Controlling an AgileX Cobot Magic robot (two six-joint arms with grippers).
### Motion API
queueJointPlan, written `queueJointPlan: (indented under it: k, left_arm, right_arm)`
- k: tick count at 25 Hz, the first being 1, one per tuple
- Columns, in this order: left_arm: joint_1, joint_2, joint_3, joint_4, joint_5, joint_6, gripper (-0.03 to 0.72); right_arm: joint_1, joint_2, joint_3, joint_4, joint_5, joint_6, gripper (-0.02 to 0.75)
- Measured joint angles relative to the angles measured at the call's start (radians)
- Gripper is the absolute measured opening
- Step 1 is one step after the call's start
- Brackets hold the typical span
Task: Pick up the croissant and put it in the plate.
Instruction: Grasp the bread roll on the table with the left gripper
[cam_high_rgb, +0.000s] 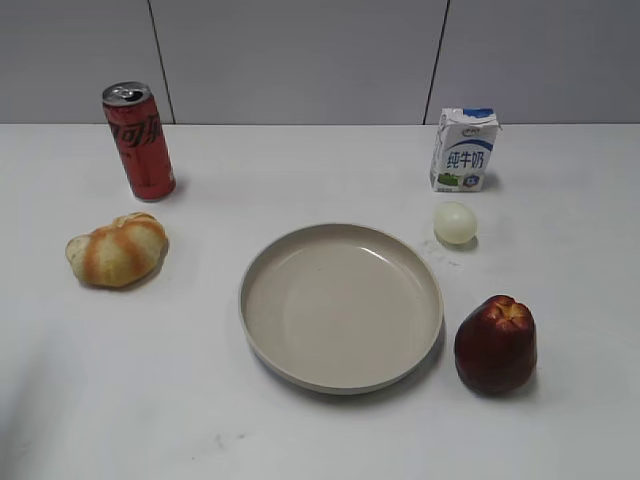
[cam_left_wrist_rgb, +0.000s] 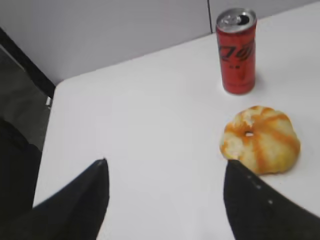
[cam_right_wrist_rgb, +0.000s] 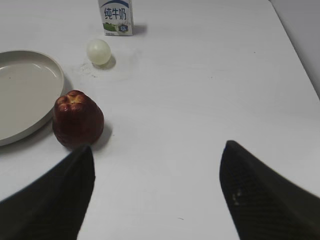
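Exterior: croissant (cam_high_rgb: 117, 250) lies left of the plate (cam_high_rgb: 262, 344), apart from it, bare table between — no arms in view.
Left wrist: left gripper (cam_left_wrist_rgb: 165, 167) fingers spread, holding nothing; right fingertip overlaps the croissant's (cam_left_wrist_rgb: 262, 138) near edge, contact unclear; table edge close at left.
Right wrist: right gripper (cam_right_wrist_rgb: 157, 152) fingers spread wide over bare table; plate (cam_right_wrist_rgb: 50, 67) cut off at left.

Croissant (cam_high_rgb: 117, 250) showing pale yellow with orange-brown stripes. Plate (cam_high_rgb: 290, 372) looking plain beige. Can (cam_high_rgb: 139, 141) showing red with dark lettering, silver top. Milk carton (cam_high_rgb: 464, 150) showing white with blue characters, green strip at base. Apple (cam_high_rgb: 495, 344) showing dark red. Small ball (cam_high_rgb: 455, 223) looking pale yellowish-white. Table (cam_high_rgb: 150, 400) showing white.
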Motion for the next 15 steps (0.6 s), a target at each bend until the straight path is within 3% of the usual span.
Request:
queueJointPlan:
  k: [8,12,15]
  left_arm:
    - [-0.173,0.525,-0.328,-0.033,0.185,0.198,0.623]
    - [-0.199,0.763,-0.517,-0.143,0.389,0.311,0.630]
    - [-0.200,0.918,-0.619,-0.157,0.466,0.338,0.630]
  right_arm:
    - [0.000,0.000,0.000,0.000,0.000,0.000,0.588]
    - [0.000,0.000,0.000,0.000,0.000,0.000,0.588]
    - [0.000,0.000,0.000,0.000,0.000,0.000,0.588]
